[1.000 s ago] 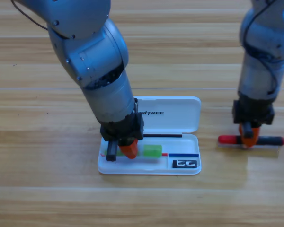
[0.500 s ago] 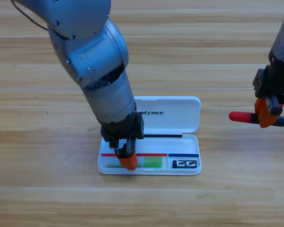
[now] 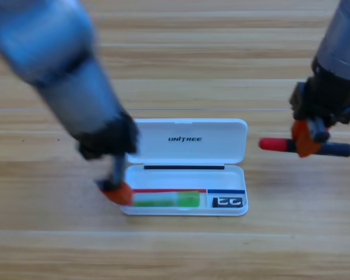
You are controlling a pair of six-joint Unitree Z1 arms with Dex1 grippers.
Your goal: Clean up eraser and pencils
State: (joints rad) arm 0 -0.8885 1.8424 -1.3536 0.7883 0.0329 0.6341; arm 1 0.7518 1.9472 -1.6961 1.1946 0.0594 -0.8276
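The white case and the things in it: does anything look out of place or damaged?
Nothing stands out. The open white case lies flat, with the green pencil and the eraser in its tray. The right gripper holds the red-capped marker clear of the case; the left gripper is at the case's left end.

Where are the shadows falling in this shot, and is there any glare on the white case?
High view: soft, even light; no glare patch on the open white plastic case, its logo readable; a thin shadow lines its front edge on the wooden table; the left gripper, at the case's left end, and the right gripper, gripping the red-capped black marker, cast only faint shadows.
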